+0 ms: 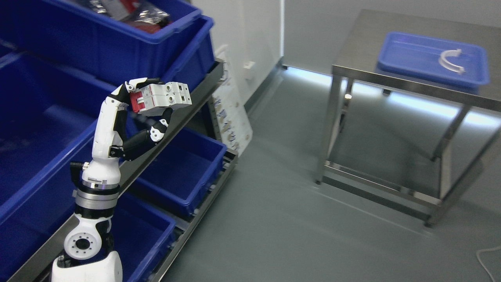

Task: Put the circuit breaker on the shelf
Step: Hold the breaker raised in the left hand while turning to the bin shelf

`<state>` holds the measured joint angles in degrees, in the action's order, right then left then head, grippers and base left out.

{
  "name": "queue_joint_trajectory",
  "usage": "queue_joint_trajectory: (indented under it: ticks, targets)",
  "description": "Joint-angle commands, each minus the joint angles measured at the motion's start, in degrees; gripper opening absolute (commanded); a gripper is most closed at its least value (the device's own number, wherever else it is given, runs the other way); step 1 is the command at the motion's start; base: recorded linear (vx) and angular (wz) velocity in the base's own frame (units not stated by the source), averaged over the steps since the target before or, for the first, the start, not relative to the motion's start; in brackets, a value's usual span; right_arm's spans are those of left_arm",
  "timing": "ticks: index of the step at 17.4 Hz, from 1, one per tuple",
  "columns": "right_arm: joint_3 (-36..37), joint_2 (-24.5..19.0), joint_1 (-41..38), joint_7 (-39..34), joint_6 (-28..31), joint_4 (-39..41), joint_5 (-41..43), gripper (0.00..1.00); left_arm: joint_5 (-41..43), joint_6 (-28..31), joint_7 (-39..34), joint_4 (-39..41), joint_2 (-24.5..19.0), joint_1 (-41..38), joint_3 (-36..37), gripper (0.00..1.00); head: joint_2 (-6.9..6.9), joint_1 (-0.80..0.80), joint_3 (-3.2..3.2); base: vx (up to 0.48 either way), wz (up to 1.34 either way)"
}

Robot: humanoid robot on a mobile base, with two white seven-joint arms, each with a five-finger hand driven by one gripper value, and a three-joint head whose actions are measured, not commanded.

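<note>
Grey flooring (274, 219) covered the room, smooth and slightly reflective, and it met a pale wall (250, 35) at the back. A stainless-steel counter (391, 78) stood at the right on four legs with a low frame between them. One blue tray (411, 51) rested on the counter top, and one curved white part (451, 60) lay inside the tray.

A tilted metal shelf (195, 102) ran along the left side. Five blue bins were visible on its levels: two stacked at the top (156, 43), one large bin at the far left (35, 129), and two side by side on the lower level (184, 172). The top bin held dark and red packaged items (133, 13). A white printed sheet (233, 117) leaned against the shelf end; its writing was too small to read.

The left hand (150, 113) was raised beside the shelf rail, with fingers above and thumb below clamped around one circuit breaker (162, 98). The circuit breaker was white with a red face and was held clear of the bins, just in front of the upper shelf rail. No marking on it was legible.
</note>
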<state>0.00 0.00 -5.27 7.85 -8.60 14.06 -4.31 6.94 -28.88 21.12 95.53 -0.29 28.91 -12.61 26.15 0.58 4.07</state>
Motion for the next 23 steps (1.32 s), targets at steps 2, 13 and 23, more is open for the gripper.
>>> queue_joint_trajectory:
  ticks: [2,13,23]
  targets:
    - [-1.14,1.0,0.0,-0.03,13.08,0.01,0.0,1.0,0.0,4.79,0.32,2.12,-4.88,6.5,0.13,0.17,0.0,0.0,0.0,-0.07,0.94]
    - [-1.14,1.0,0.0,-0.03,13.08,0.01,0.0,1.0,0.62,22.72,8.14,-0.33,-9.02,12.3,2.5,0.18,-0.02,0.0,0.0,-0.06,0.96]
    - [-1.14,1.0,0.0,-0.03,13.08,0.01,0.0,1.0,8.97,23.87,10.34,-14.23,-15.97,18.81,3.82,0.18,-0.02,0.0,0.0,0.026,0.2]
